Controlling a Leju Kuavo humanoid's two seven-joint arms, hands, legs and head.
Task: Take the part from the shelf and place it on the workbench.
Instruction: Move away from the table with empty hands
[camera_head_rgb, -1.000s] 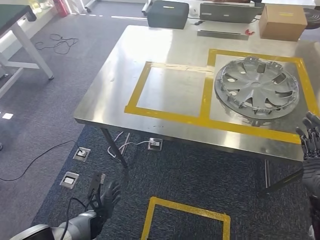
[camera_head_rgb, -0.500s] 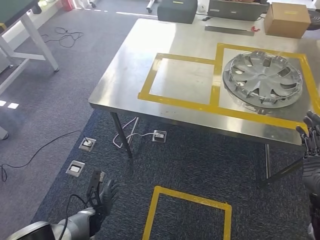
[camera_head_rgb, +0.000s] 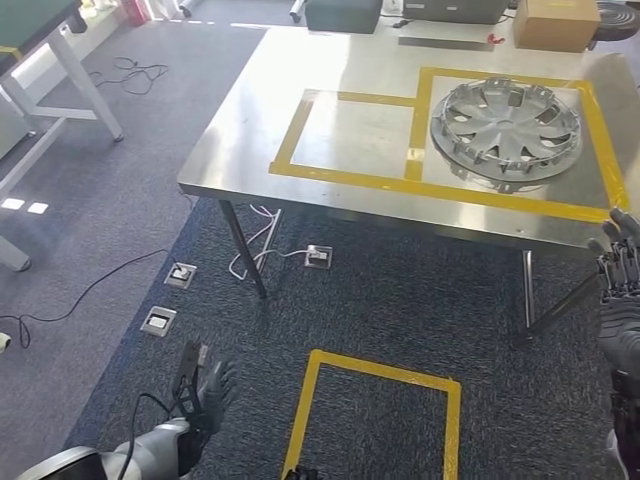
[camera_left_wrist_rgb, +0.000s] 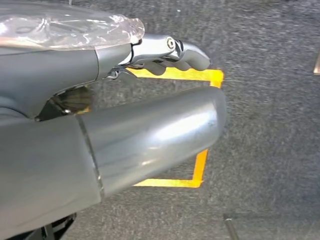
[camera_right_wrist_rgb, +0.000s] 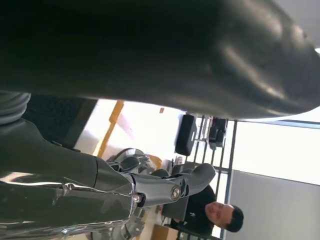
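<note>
A silver wheel cover (camera_head_rgb: 506, 132), the part, lies flat on the steel workbench (camera_head_rgb: 249, 130) inside the right-hand of two squares marked in yellow tape (camera_head_rgb: 343, 177). The robot's left hand (camera_head_rgb: 205, 393) hangs low over the dark carpet (camera_head_rgb: 392, 310), fingers apart and holding nothing, near a yellow tape square on the floor (camera_head_rgb: 377, 400). Its right hand (camera_head_rgb: 620, 285) hovers just off the bench's near edge, fingers spread and empty, apart from the wheel cover. A cardboard box (camera_head_rgb: 557, 22) sits at the bench's far side, and cables (camera_head_rgb: 253, 250) trail beneath it. A person (camera_right_wrist_rgb: 211, 212) sits in the background of the right wrist view
</note>
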